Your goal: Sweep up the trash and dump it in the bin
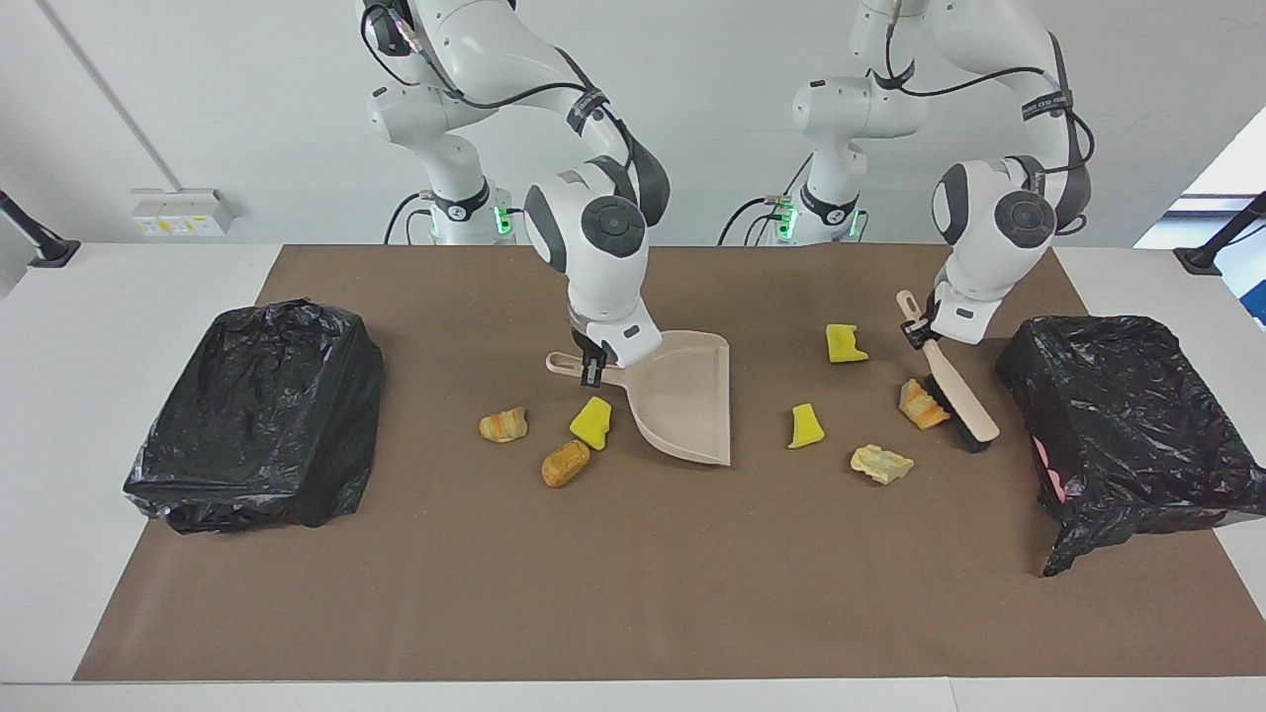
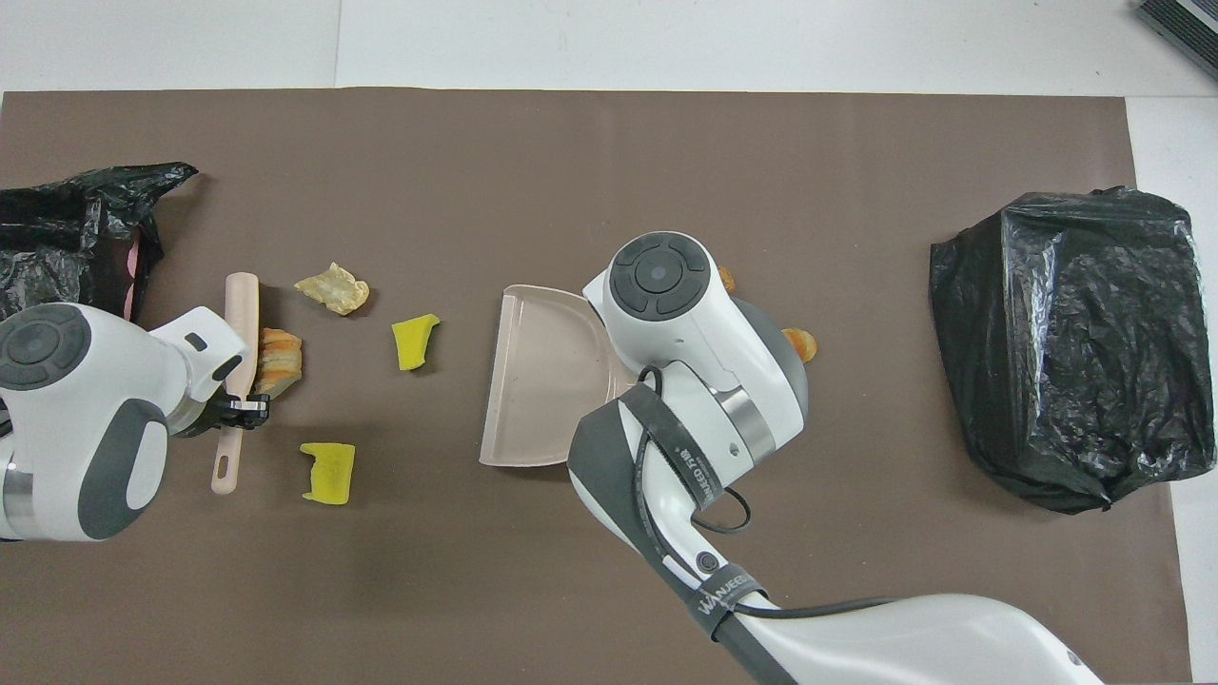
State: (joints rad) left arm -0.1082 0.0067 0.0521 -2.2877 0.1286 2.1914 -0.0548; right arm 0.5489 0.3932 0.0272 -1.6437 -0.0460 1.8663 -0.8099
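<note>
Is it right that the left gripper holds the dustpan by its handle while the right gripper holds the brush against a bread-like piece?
No, the arms are swapped. The facing view shows the right gripper shut on the handle of the dustpan, and the left gripper shut on the handle of the brush. The brush does rest against a bread-like piece.
</note>
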